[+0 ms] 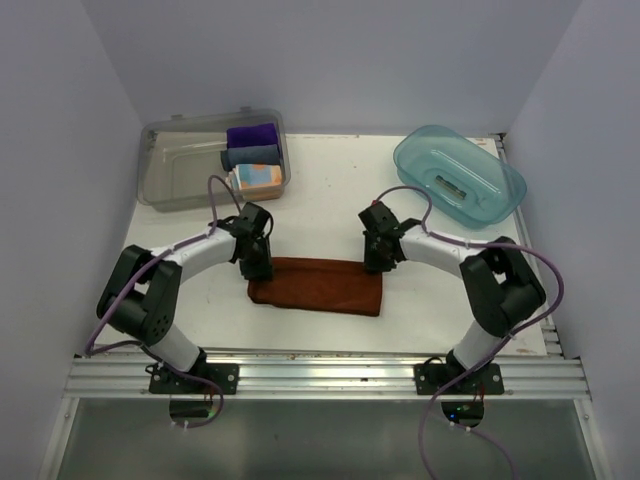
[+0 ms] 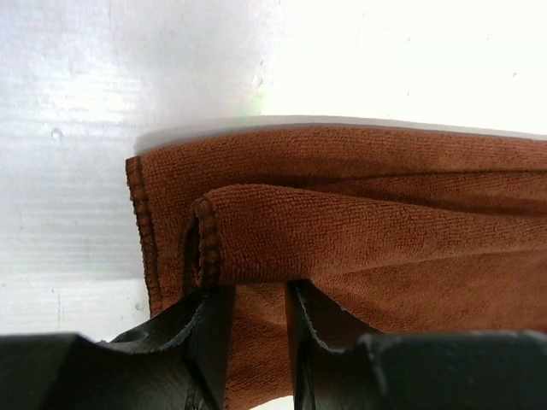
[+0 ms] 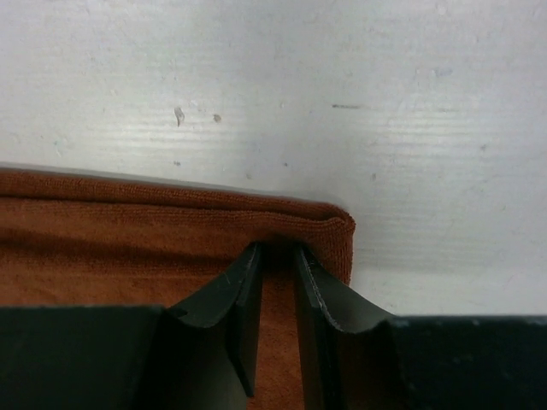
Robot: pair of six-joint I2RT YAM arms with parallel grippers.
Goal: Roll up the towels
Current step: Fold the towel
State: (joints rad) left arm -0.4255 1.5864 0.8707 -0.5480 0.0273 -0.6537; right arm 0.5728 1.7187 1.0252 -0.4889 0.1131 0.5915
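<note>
Left end effector [image 2: 254, 333] and right end effector [image 3: 278, 307] each clamp one end of a plain rust-brown terry towel [image 1: 318, 288], which lies lengthwise by the near edge of the white tabletop [image 1: 330, 190], midway along it.

We show a plain rust-brown terry towel [image 1: 318, 288], a white flat table [image 1: 330, 190], a small folded towel [image 1: 258, 178] patterned pale blue, orange and white, and a translucent teal plastic tub [image 1: 415, 160].

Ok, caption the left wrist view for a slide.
Left gripper pinching a raised fold of the rust-brown towel on the white table.
</note>
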